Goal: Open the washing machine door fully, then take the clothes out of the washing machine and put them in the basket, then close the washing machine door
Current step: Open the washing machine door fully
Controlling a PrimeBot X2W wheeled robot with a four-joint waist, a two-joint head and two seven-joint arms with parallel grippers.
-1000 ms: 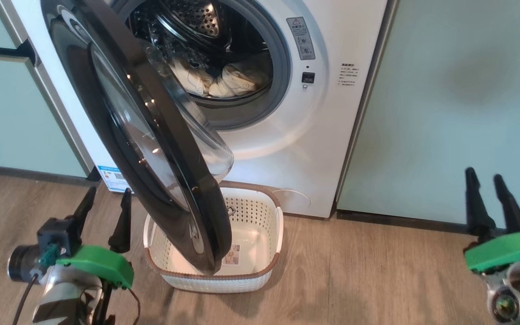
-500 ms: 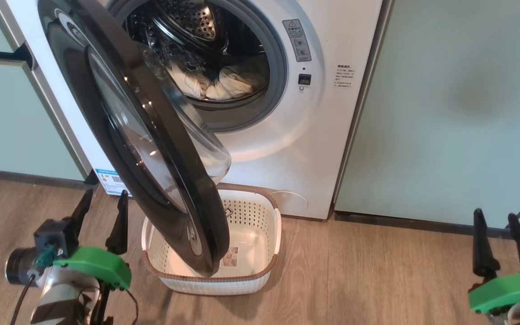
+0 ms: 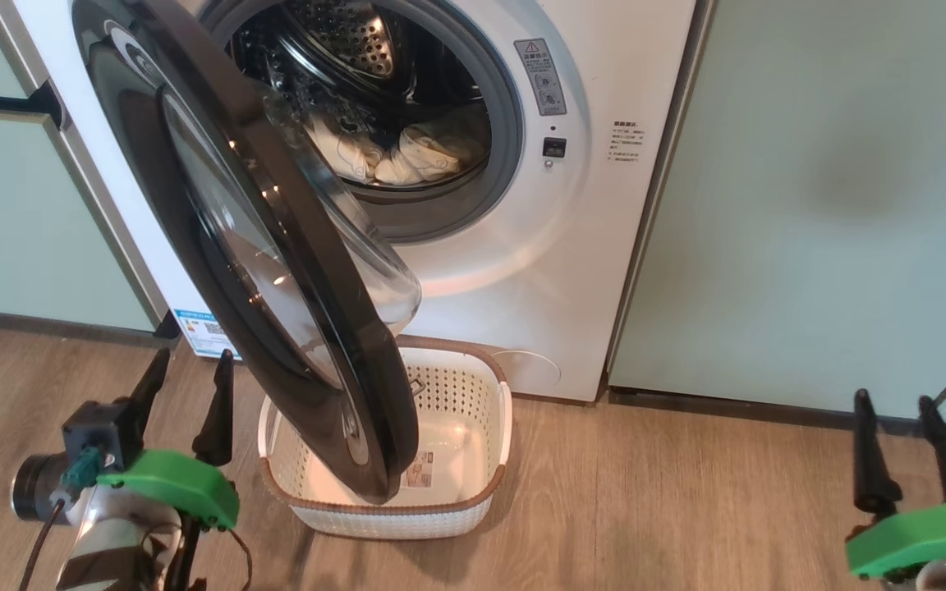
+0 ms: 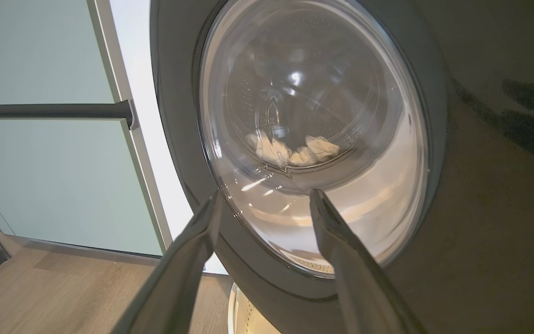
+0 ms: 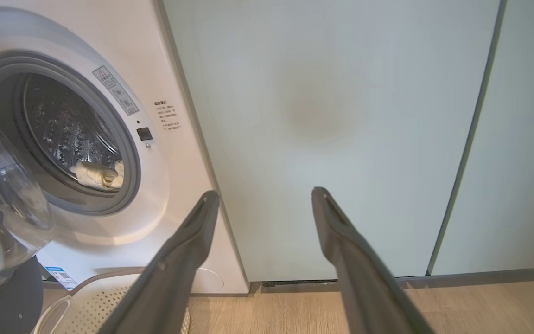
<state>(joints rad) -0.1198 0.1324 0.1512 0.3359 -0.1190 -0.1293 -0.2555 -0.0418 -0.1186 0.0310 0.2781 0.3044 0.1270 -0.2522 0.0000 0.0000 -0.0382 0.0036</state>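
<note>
The white washing machine stands ahead with its door swung partway out, the black rim hanging over the basket on the floor below. Pale cream clothes lie low in the steel drum. My left gripper is open, just left of the door's lower edge. In the left wrist view, the left gripper faces the door's glass, and the clothes show through it. My right gripper is open at the far right, well apart from the machine. In the right wrist view, the right gripper faces the cabinet.
Pale green cabinet panels flank the machine on the left and right, with a dark baseboard under the right one. Wood floor lies open between the basket and my right gripper.
My right gripper has dropped lower toward the view's bottom right corner. The left gripper, door, basket and clothes stay as they were, apart from a slight camera shift.
</note>
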